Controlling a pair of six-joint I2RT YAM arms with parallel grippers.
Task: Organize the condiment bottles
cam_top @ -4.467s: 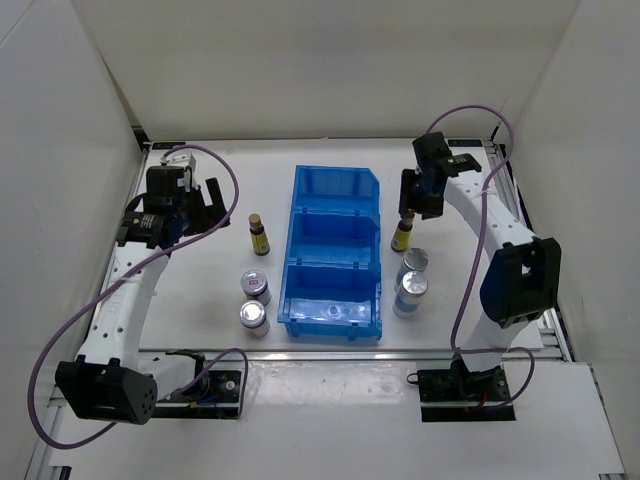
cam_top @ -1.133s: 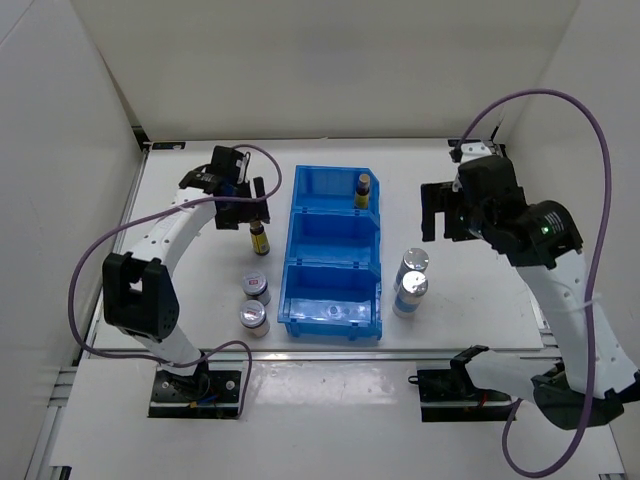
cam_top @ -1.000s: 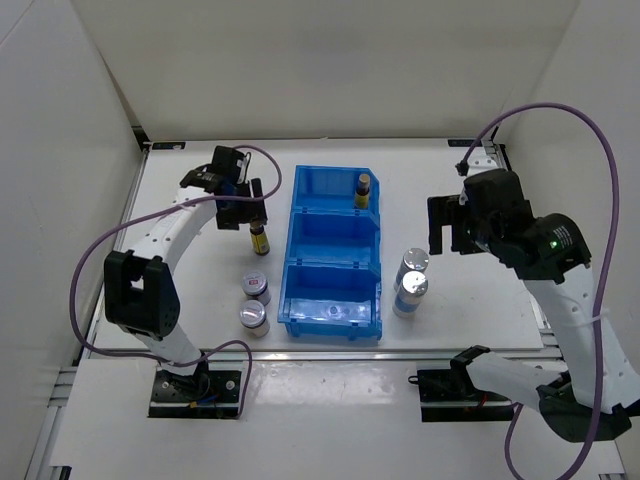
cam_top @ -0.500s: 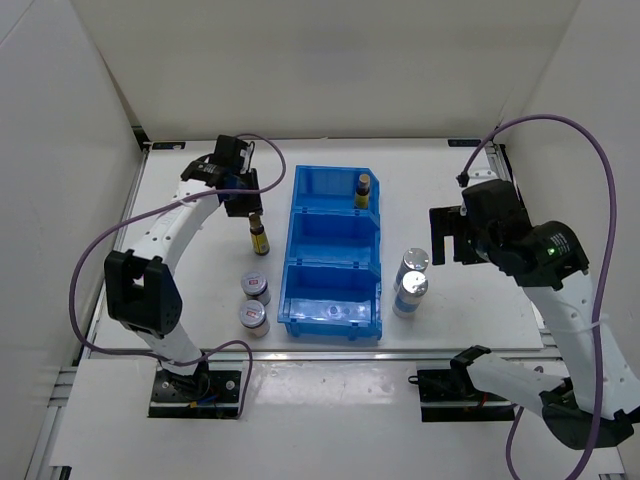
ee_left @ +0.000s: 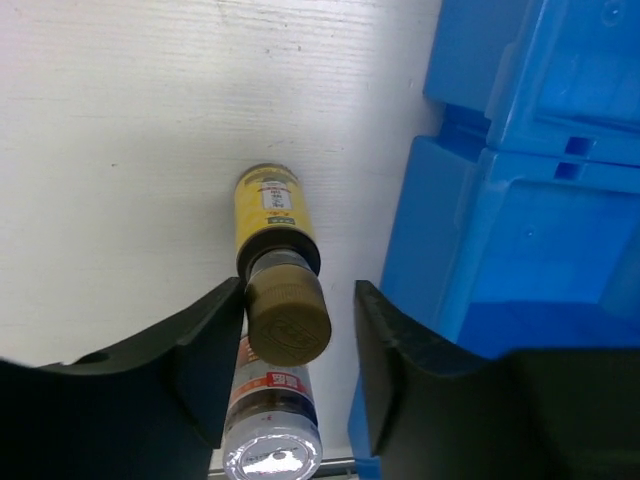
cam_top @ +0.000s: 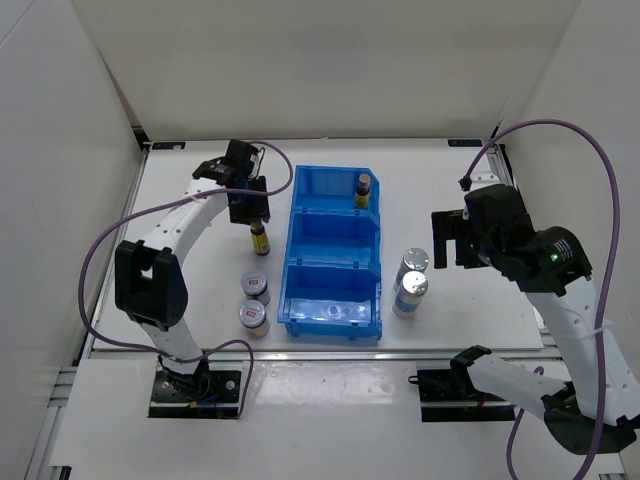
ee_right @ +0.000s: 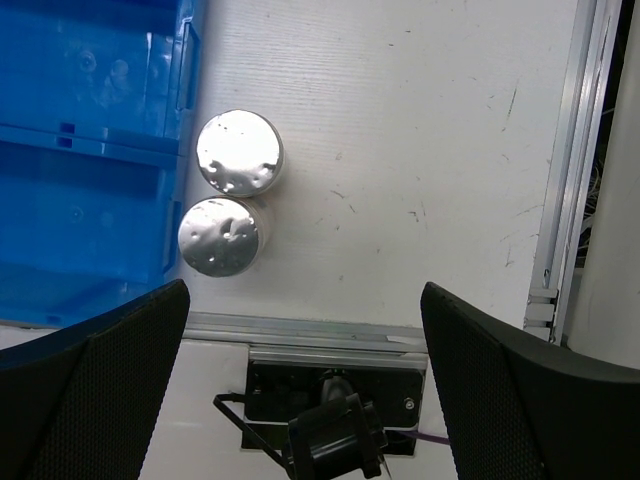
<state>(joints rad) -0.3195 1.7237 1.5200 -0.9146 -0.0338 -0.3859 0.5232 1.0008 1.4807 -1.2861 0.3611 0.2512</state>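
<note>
around the amber bottle [ee_left: 272,215], left fingers [ee_left: 212,352] apparently returned.

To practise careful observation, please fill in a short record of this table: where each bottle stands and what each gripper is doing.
Container: blue bin, three compartments in a row
Inside bin: first brown bottle, upright in the far compartment
Left of bin: second brown bottle; two short jars
Right of bin: two tall silver-lidded bottles, side by side
Left gripper: open, fingers either side of the second brown bottle's cap
Right gripper: open, holding nothing, above bare table beside the tall bottles
</note>
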